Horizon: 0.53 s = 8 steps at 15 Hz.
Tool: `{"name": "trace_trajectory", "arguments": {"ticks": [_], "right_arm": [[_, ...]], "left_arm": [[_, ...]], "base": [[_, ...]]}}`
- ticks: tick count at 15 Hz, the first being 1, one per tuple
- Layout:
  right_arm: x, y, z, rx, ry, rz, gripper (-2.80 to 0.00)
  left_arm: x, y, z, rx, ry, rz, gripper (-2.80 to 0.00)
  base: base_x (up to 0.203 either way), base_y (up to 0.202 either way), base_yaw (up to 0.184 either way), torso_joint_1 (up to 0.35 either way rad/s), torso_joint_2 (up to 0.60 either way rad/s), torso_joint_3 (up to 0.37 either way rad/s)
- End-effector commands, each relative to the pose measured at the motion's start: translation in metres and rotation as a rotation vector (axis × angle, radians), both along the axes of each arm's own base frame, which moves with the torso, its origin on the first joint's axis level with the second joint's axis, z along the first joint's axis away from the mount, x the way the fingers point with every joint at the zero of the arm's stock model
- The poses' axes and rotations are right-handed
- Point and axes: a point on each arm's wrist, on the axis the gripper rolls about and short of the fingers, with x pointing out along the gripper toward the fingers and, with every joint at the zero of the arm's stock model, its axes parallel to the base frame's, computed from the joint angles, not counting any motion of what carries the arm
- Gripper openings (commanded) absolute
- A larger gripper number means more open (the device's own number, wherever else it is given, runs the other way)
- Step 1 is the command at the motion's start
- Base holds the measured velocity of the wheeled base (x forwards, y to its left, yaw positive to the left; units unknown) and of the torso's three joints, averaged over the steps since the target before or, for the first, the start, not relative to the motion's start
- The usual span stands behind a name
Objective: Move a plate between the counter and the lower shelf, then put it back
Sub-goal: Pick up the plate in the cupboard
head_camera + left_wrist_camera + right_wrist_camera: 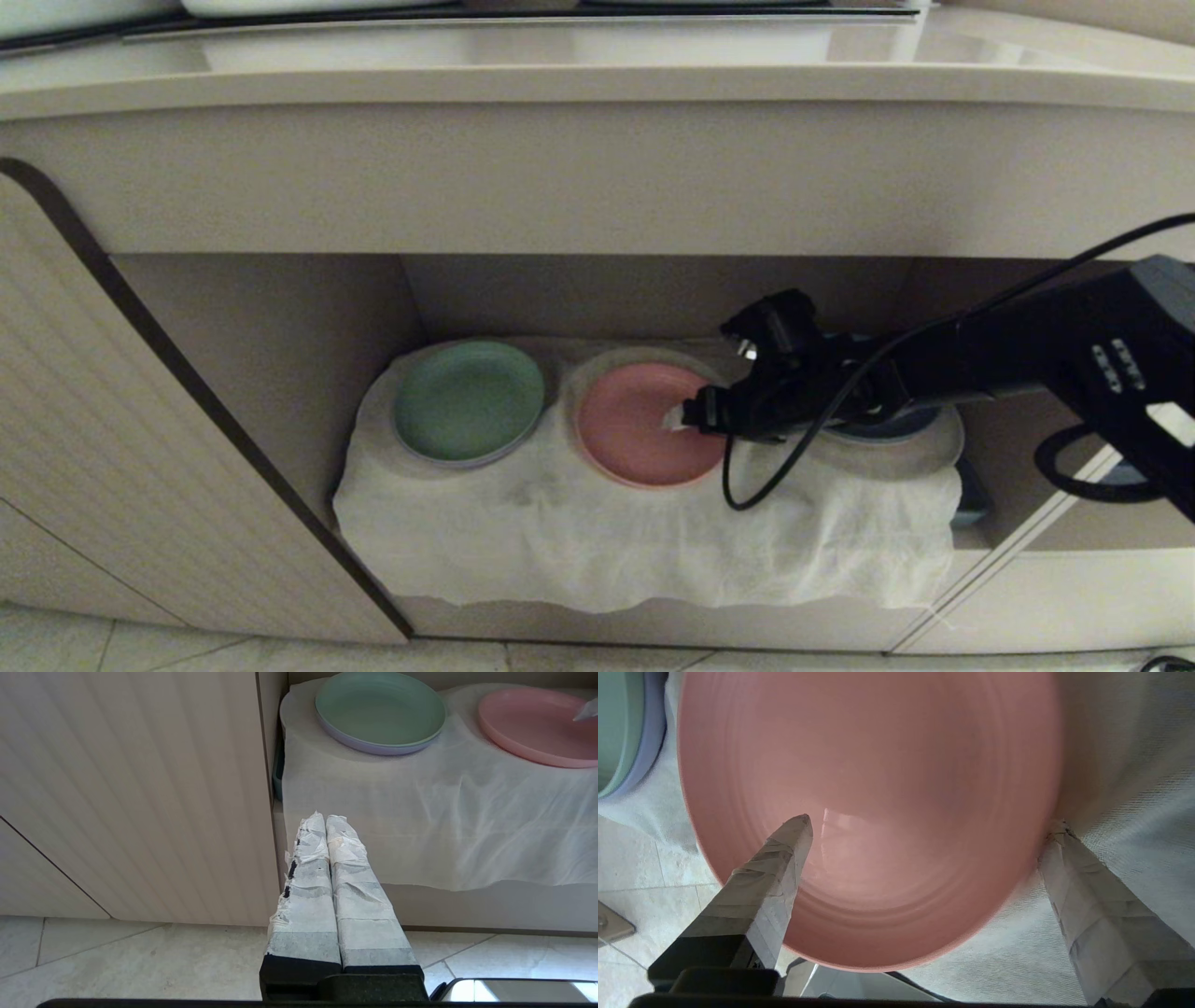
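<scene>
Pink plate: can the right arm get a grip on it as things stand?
Probably yes. The right tool is open with one finger over the pink plate and one outside its rim on the cloth; nothing blocks closing.

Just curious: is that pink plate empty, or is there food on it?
Empty. The plate shows only bare pink surface, with one taped finger of the right end effector over it.
</scene>
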Motion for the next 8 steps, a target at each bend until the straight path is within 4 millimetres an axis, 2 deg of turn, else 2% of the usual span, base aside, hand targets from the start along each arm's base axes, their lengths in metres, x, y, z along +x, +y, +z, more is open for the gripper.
{"name": "trace_trajectory", "arguments": {"ticks": [1,8], "right_arm": [[-0.0011,0.0031,-0.0015,0.000,0.004,0.006,0.00],[-0.0003,0.0038,-0.0057,-0.017,0.006,-0.006,0.00]], "left_arm": [[0.0000,0.0000,0.0000,0.000,0.000,0.000,-2.80],[0.0000,0.0000,0.0000,0.000,0.000,0.000,-2.80]], "base": [[0.000,0.000,0.000,0.000,0.00,0.000],[0.000,0.000,0.000,0.000,0.00,0.000]]}}
